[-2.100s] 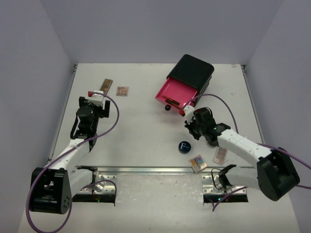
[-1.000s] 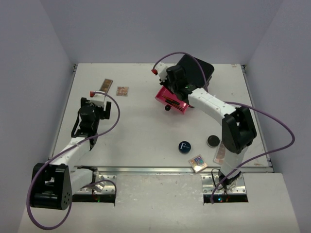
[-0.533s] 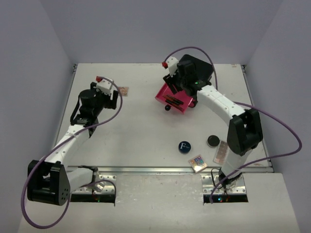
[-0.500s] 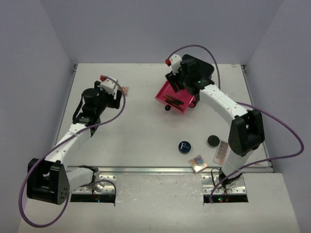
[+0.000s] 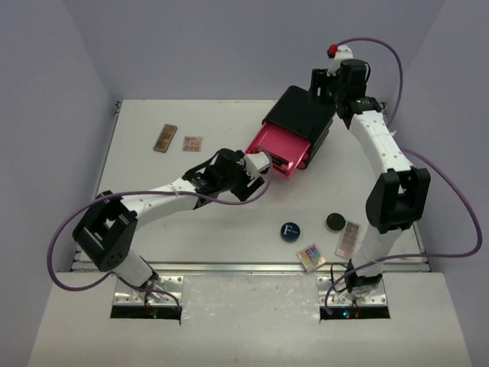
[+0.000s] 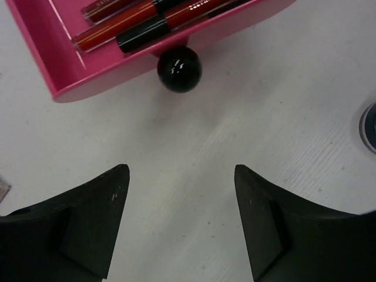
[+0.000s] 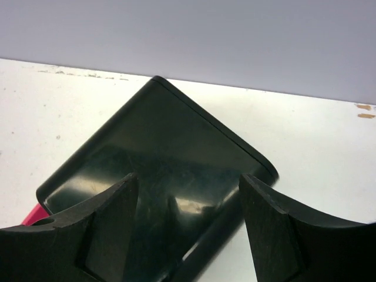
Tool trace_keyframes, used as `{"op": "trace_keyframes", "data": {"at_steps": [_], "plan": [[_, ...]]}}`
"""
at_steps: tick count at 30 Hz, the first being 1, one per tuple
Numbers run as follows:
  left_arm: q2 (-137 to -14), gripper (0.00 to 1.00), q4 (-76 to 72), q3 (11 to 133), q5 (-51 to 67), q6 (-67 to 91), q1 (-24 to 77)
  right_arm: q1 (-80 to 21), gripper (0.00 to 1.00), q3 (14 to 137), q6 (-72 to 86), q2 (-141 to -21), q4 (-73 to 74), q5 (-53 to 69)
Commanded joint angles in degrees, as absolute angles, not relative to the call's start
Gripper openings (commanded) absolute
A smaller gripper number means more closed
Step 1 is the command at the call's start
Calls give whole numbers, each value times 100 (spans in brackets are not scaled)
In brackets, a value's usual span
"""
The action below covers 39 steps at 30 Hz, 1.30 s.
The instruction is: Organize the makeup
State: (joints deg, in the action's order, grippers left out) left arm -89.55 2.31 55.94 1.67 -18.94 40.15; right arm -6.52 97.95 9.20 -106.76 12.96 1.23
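Top external view, nearest the bases: a glossy multicoloured palette (image 5: 311, 256), a flat brown palette (image 5: 348, 240), a round blue compact (image 5: 289, 230) and a small black compact (image 5: 334, 222) lie loose on the matte white table (image 5: 229, 245). Beyond them the left gripper (image 6: 179, 170), jaws apart and empty, faces the shiny black knob (image 6: 179, 69) of the open pink drawer (image 5: 269, 144), which holds slim red-black lip gloss tubes. The right gripper (image 7: 191, 179), likewise spread, hovers over the smooth black box (image 7: 158, 158). Two far palettes (image 5: 165, 138) lie at the far left. Most of the sorting looks undone.

Lip gloss tubes and black knob (image 6: 179, 69) look glossy; the white table (image 6: 194, 176) is matt.
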Motion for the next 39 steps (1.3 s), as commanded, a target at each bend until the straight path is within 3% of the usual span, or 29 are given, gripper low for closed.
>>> {"op": "trace_keyframes", "data": {"at_steps": [1, 8, 14, 20, 30, 34, 39], "plan": [[-9336, 70, 201, 6241, -193, -1482, 4078, -680, 69, 9983, 1081, -10975, 1193, 200], [-10044, 69, 105, 6810, -220, -1187, 4104, -659, 68, 9432, 1011, -10881, 590, 35], [-10327, 62, 105, 7002, -202, -1072, 4104, -634, 68, 9185, 835, -10828, 475, 70], [-10424, 41, 105, 7207, -315, -975, 4096, -597, 68, 8857, 843, -10696, 262, 176], [-10552, 48, 105, 7336, -222, -809, 4104, -529, 68, 8597, 870, -10617, 177, 253], [-10688, 38, 118, 7473, -377, -828, 4096, -527, 68, 8566, 881, -10608, 157, 274], [-10786, 13, 209, 7638, -386, -779, 4096, -500, 68, 8523, 913, -10609, 140, 320]]}}
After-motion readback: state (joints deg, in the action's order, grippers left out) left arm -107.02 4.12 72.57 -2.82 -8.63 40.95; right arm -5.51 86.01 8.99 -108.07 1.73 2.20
